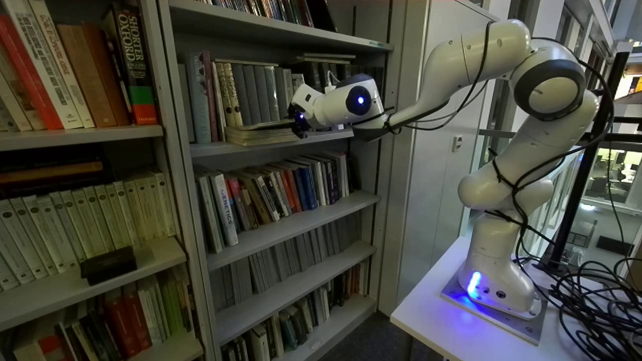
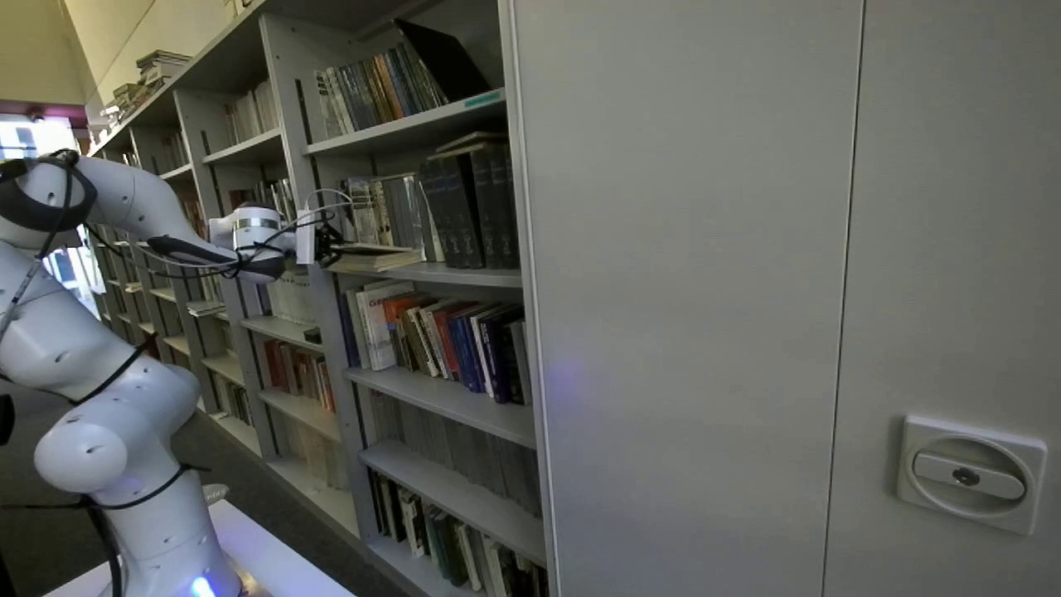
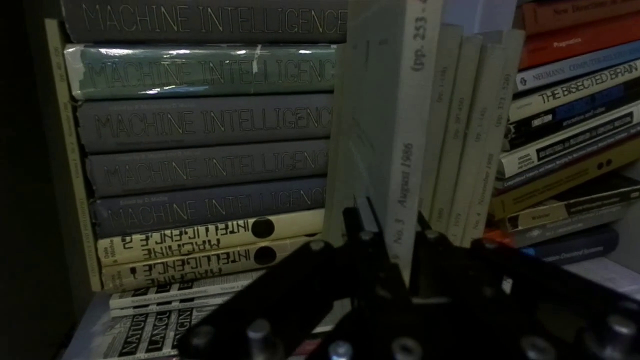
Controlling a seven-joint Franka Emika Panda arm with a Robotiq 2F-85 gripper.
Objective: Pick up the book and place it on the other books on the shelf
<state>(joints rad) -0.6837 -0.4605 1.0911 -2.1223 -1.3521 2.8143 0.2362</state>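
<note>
While the gripper (image 3: 395, 221) pinches a thin book (image 3: 407, 125), the shelf (image 2: 472, 275) holds a pile (image 1: 261, 137) up front, upright books (image 1: 254, 93) behind

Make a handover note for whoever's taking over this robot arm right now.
End effector: jaws on either side of the book; they clamp it.
Book: at the flat stack on the shelf, in front of the other books, which stand upright.
Done: end effector positioned around the book.
Left: lift, lay the book on the other books.
</note>
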